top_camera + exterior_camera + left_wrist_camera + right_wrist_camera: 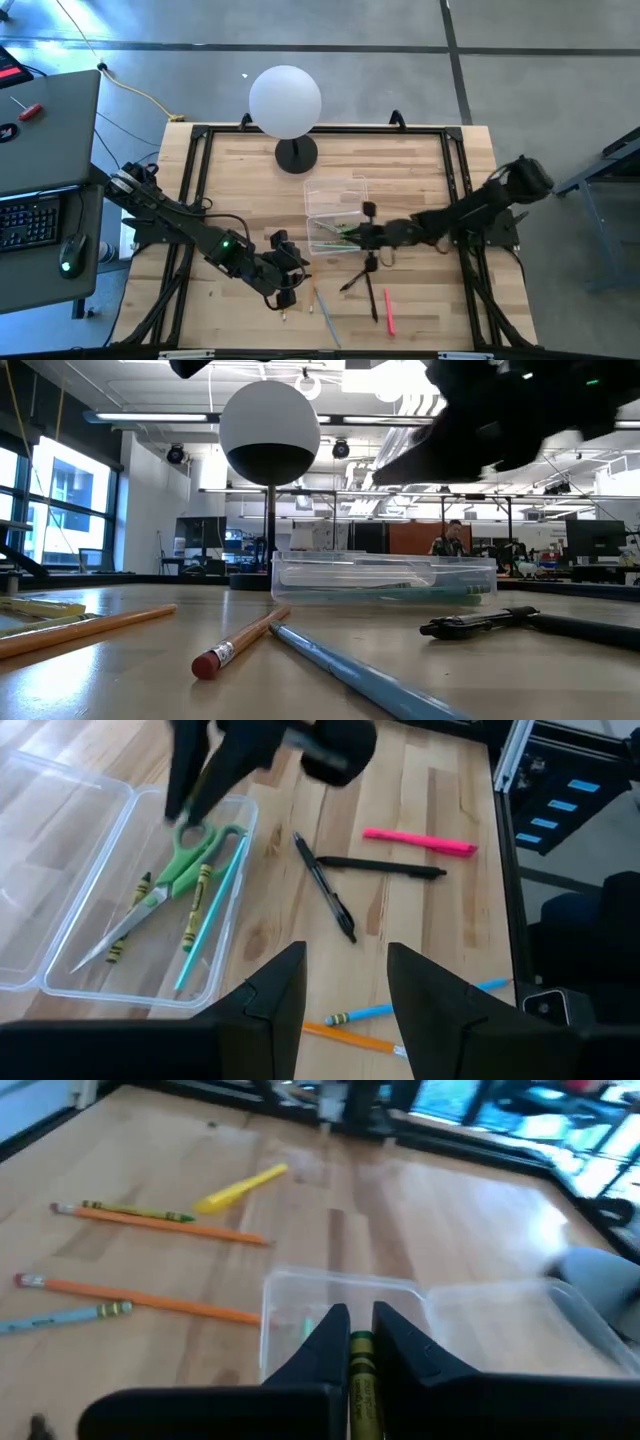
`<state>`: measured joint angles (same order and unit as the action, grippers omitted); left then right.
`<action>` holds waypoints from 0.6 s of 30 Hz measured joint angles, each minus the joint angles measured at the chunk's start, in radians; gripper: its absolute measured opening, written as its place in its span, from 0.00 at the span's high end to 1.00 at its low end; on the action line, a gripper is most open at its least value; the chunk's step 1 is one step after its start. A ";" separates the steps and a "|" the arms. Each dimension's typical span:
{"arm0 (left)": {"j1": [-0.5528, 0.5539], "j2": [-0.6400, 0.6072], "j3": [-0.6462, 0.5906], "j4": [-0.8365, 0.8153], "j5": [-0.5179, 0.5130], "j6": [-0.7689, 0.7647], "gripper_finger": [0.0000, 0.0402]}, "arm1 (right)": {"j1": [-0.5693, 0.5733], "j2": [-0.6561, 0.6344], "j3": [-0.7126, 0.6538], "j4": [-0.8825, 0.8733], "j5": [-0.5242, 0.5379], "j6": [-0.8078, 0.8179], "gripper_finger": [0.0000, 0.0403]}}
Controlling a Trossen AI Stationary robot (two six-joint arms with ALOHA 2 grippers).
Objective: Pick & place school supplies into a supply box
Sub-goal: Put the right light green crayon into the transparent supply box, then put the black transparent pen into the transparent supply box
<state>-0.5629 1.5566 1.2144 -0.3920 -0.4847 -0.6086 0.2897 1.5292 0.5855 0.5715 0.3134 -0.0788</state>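
Observation:
The clear supply box (335,205) stands mid-table in front of the white globe lamp. It holds green-handled scissors (185,860), green crayon-like pencils (195,898) and a teal pencil (212,915). My right gripper (362,232) is over the box's near right part, shut on a green-and-yellow pencil (360,1365). It also shows in the left wrist view (185,810). My left gripper (284,272) is open and empty (345,960), left of the box, above loose pens and pencils. Black pens (330,895), a pink marker (420,841) and loose pencils (322,308) lie on the table. My right gripper pinches the green-and-yellow pencil (360,1350) between its two fingers. The pencil runs along the fingers rather than across them. The fingers slant down from the table's right side over the box (470,1310). Whether the pencil's lower end touches the box, I cannot tell.
The white globe lamp (286,100) stands on its black base behind the box. Two orange pencils (160,1228), a yellow marker (240,1188) and a blue pencil (65,1320) lie in front and to the left of the box. A desk with a keyboard (30,220) stands beyond the table's left edge.

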 joint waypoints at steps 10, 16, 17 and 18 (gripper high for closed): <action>0.000 0.000 0.000 0.000 0.000 0.000 0.57 | -0.056 0.292 0.152 0.037 -0.059 -0.058 0.87; 0.000 0.000 0.000 0.000 0.000 0.000 0.57 | -0.057 0.293 0.160 0.040 -0.025 -0.061 0.79; 0.000 0.000 0.000 0.000 0.000 0.000 0.57 | -0.057 0.284 0.160 0.038 -0.025 -0.068 0.78; 0.000 0.000 0.000 0.000 0.000 0.000 0.57 | -0.057 0.276 0.160 0.036 -0.025 -0.080 0.77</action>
<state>-0.5629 1.5566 1.2144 -0.3917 -0.4847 -0.6085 0.2329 1.8048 0.7452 0.6076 0.2882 -0.1589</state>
